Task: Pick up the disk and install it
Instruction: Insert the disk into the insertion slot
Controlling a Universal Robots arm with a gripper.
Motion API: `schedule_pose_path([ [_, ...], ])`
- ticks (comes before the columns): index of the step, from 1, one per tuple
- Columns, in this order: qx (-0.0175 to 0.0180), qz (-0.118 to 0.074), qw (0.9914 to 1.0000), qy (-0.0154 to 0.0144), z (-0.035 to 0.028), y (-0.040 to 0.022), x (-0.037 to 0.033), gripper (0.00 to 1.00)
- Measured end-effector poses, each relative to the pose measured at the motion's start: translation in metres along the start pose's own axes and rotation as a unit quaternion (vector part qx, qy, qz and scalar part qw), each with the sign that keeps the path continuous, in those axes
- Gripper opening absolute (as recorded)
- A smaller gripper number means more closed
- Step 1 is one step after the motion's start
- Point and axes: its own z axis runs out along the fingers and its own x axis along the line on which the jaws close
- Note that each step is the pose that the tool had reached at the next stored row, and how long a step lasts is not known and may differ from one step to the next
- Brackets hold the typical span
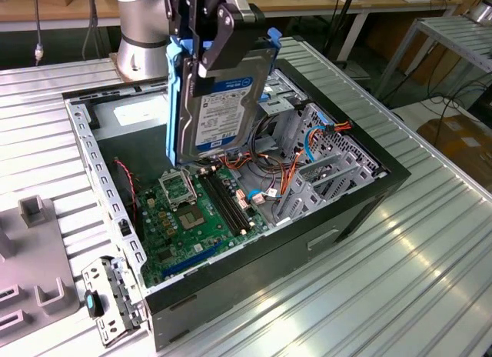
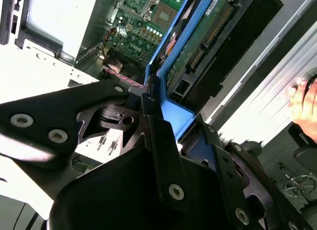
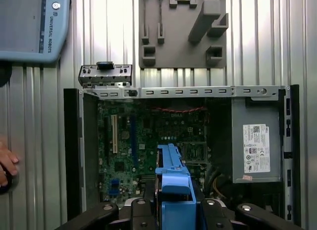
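In the exterior view my gripper [image 1: 217, 48] is shut on the disk [image 1: 223, 103]. The disk is a silver hard drive with a white-and-blue label, set in a blue plastic carrier. It hangs on edge, label toward the camera, above the motherboard [image 1: 200, 218] of the open computer case [image 1: 361, 195]. The second wrist view shows the disk's circuit-board side [image 2: 213, 36] and blue carrier [image 2: 184, 113] between my black fingers [image 2: 161, 141]. The carrier's blue edge [image 3: 173, 185] juts out over the case in the first wrist view. The metal drive cage [image 1: 323, 168] lies toward the exterior view's right inside the case.
A grey power-supply box [image 3: 256, 148] sits in one corner of the case. A grey fixture plate [image 1: 38, 288] and a small metal bracket [image 1: 111, 299] lie on the ribbed table beside the case. A person's hand [image 3: 7, 165] rests near the case. A teach pendant [image 3: 29, 22] lies nearby.
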Motion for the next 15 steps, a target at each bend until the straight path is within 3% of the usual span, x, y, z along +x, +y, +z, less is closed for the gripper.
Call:
schedule_pose_path([
  [8,-0.0003,0.000,1.00000,0.0002,0.0003,-0.0177,0.0029,0.37],
  [12,-0.0003,0.000,1.00000,0.0000,0.0007,-0.0231,0.0075,0.37],
  [15,-0.0003,0.000,1.00000,0.0001,0.0008,-0.0236,0.0124,0.37],
])
